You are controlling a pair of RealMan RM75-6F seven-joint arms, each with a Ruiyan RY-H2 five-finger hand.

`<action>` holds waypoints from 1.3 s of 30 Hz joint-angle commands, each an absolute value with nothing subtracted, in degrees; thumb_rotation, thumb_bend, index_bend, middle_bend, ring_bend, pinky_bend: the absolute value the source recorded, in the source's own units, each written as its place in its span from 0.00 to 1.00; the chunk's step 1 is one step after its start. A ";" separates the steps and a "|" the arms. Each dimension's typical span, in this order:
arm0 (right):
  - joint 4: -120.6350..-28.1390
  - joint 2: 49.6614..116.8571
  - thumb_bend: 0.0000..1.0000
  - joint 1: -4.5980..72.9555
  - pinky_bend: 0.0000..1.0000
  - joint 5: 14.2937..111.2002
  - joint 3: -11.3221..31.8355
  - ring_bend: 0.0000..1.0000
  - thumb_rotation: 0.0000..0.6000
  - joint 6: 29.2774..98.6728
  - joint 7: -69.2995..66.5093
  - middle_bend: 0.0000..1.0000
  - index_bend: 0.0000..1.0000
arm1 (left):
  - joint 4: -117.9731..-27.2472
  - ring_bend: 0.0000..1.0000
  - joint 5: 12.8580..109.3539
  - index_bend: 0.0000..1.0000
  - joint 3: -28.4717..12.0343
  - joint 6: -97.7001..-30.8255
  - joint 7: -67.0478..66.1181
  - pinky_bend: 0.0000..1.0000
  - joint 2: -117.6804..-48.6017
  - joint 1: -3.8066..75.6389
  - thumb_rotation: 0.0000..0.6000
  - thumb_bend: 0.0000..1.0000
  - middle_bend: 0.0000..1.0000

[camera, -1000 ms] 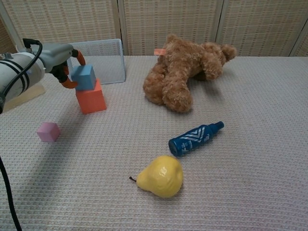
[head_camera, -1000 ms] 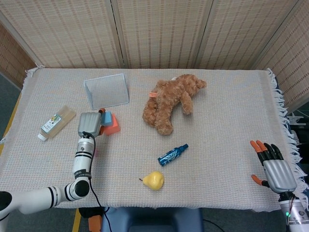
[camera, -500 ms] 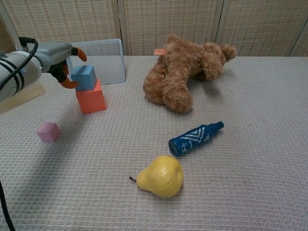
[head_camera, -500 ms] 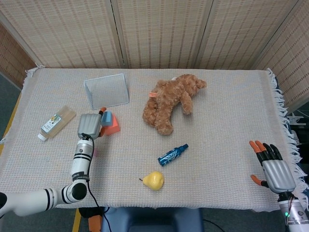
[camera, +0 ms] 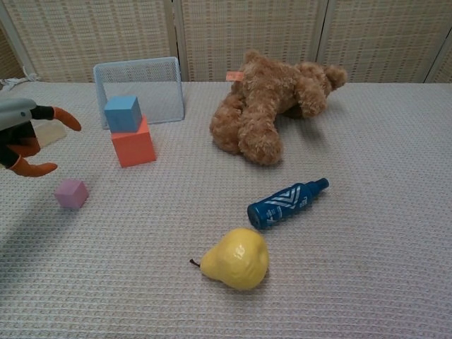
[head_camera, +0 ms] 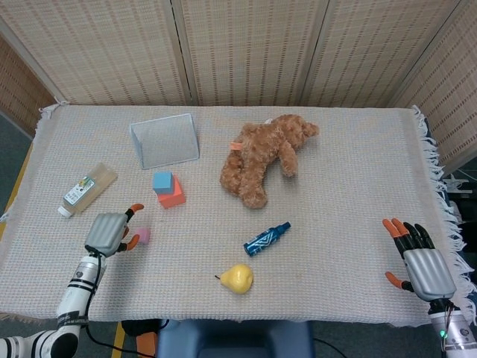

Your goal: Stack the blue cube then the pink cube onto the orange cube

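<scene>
The blue cube (head_camera: 162, 182) (camera: 122, 114) sits on top of the orange cube (head_camera: 172, 197) (camera: 133, 145), left of the table's middle. The small pink cube (head_camera: 143, 236) (camera: 71, 193) lies on the cloth nearer the front left. My left hand (head_camera: 109, 233) (camera: 25, 138) hovers just left of the pink cube, fingers apart and empty. My right hand (head_camera: 421, 261) is at the front right edge, open and holding nothing; the chest view does not show it.
A brown teddy bear (head_camera: 264, 157) lies at centre back. A blue bottle (head_camera: 266, 238) and a yellow pear (head_camera: 237, 278) are near the front middle. A wire mesh basket (head_camera: 165, 140) stands behind the cubes. A flat bottle (head_camera: 87, 189) lies at the left.
My left hand has let go of the blue cube and drawn back toward the front left, ending beside the pink cube. The blue cube stays on the orange one.
</scene>
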State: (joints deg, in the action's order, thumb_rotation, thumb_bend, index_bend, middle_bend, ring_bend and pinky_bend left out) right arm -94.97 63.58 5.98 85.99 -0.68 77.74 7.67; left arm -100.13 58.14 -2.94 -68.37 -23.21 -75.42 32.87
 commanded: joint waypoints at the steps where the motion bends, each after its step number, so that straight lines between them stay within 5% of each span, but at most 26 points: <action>1: -95.13 63.71 0.09 6.02 0.00 86.27 -0.87 0.00 1.00 77.61 7.81 0.00 0.00 | -96.29 1.00 61.55 0.20 0.12 -68.13 -21.38 1.00 -75.67 30.17 1.00 0.34 1.00; 11: -95.38 63.37 0.09 6.01 0.00 86.55 -1.07 0.00 1.00 77.54 7.82 0.00 0.00 | -84.84 1.00 61.85 0.19 -0.58 -65.39 -17.95 1.00 -81.90 28.53 1.00 0.34 1.00; 26: -95.71 63.44 0.09 6.42 0.00 85.11 -1.37 0.00 1.00 75.45 9.27 0.00 0.00 | -79.96 1.00 65.10 0.22 -2.61 -64.01 -15.28 1.00 -86.85 28.26 1.00 0.34 1.00; 39: -96.45 62.69 0.09 6.47 0.00 84.57 -1.51 0.00 1.00 74.95 9.58 0.00 0.00 | -77.71 1.00 64.67 0.42 -4.62 -63.06 -17.20 1.00 -90.01 28.67 1.00 0.34 1.00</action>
State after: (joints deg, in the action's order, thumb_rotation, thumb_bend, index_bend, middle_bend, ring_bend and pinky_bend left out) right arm -96.44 62.70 6.47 84.57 -1.51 74.96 9.58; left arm -77.69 64.46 -4.42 -62.76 -17.23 -89.79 28.73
